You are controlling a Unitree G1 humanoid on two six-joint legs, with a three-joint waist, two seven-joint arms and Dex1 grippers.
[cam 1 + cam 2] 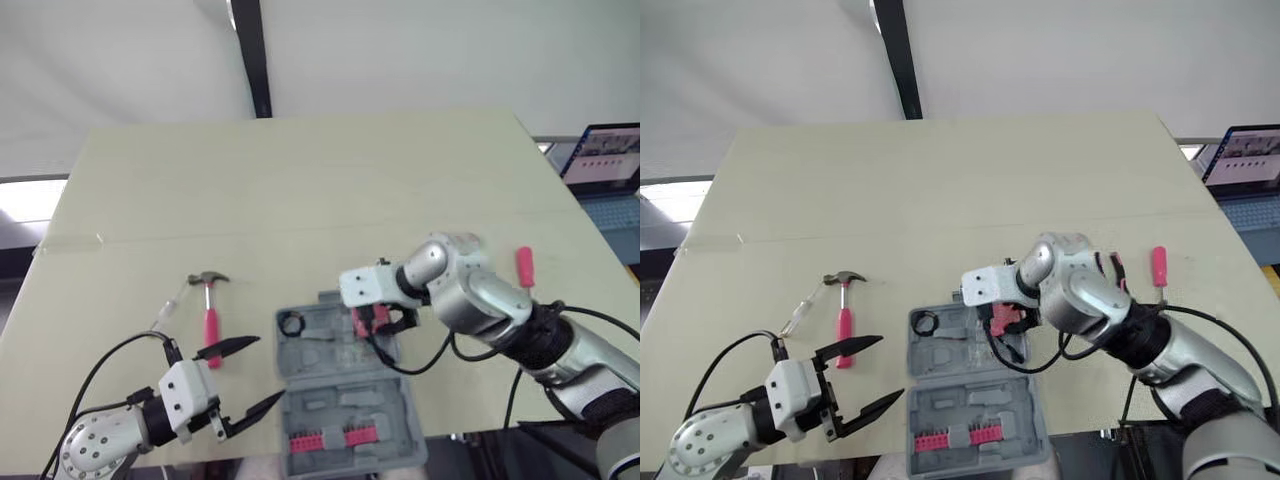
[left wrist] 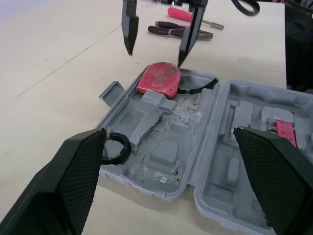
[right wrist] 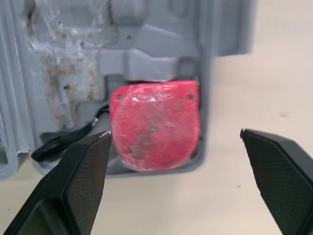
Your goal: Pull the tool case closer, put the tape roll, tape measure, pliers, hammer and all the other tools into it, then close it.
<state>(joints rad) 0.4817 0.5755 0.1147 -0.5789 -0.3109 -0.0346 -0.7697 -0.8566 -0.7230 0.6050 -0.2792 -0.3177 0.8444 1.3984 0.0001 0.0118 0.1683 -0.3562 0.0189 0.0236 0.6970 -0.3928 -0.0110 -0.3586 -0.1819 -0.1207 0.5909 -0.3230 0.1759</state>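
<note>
Tape measure (image 1: 360, 322) partly behind right hand (image 2: 155, 55)

right arm (image 1: 470, 295) over tool case (image 1: 335, 405), hammer (image 1: 210, 318) unobstructed

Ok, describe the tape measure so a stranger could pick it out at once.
On the pale table sits an open grey tool case. In a corner pocket of its far half, under the right gripper, lies the tape measure: a red rounded block with a black strap, unlike the black tape roll ring.
</note>
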